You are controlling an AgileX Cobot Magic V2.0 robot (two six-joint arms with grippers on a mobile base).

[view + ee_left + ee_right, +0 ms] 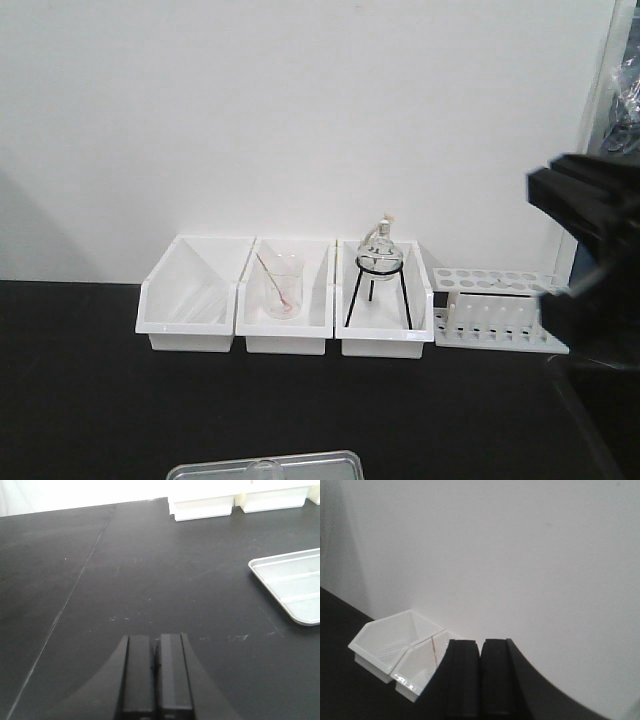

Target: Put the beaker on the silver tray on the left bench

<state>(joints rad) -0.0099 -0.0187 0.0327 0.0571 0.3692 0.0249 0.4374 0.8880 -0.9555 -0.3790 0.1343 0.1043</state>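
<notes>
Black table (90, 400) is stretching below a white wall. At its near edge the beaker (263, 468) is sitting inside the silver tray (330, 462). Left gripper (156, 672) is hovering beside the tray, pressed together; right gripper (480, 677) is raised, also closed, empty.

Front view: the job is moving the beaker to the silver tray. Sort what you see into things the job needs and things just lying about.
Belongs to the job:
- tray
- bench
- beaker, perhaps the clear rim at the tray; too cut off to be sure

Just lying about:
- white bins
- pink-stained beaker with rod
- flask on tripod
- tube rack
</notes>
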